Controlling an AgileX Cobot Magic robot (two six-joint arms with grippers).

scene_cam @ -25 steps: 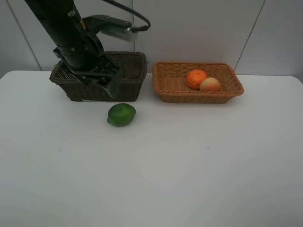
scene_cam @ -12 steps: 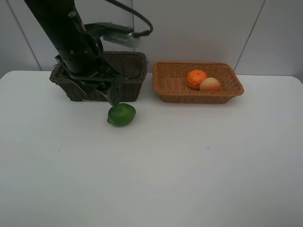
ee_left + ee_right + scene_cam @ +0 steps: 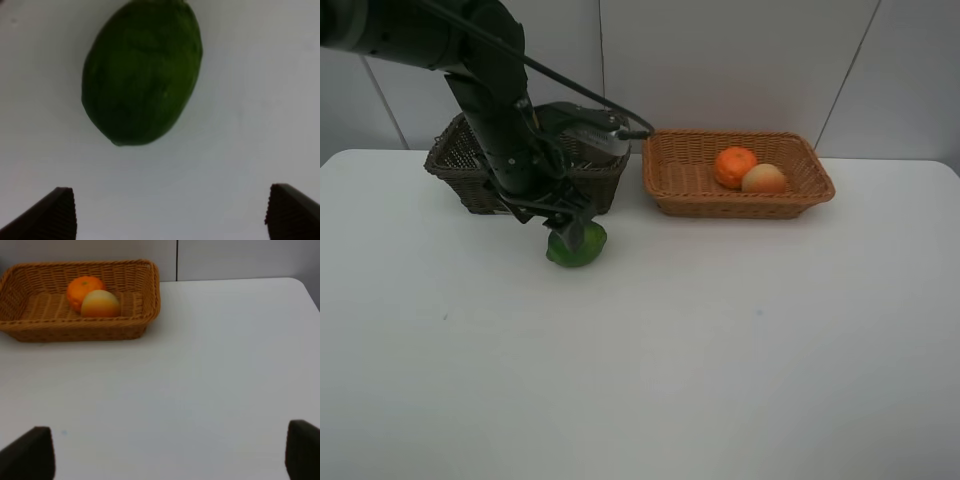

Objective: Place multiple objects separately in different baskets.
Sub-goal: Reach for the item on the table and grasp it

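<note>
Left wrist view: green lime [image 3: 142,72] lies just ahead of the wide-spread left gripper [image 3: 170,212].

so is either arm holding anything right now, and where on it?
Nothing is held. The left gripper hangs open over the lime, jaws clear of it. The right gripper is open over bare table.

High front camera overlooks the whole table [image 3: 720,350]; wrist cameras sit close, the right sharing the tan basket [image 3: 150,295].
</note>
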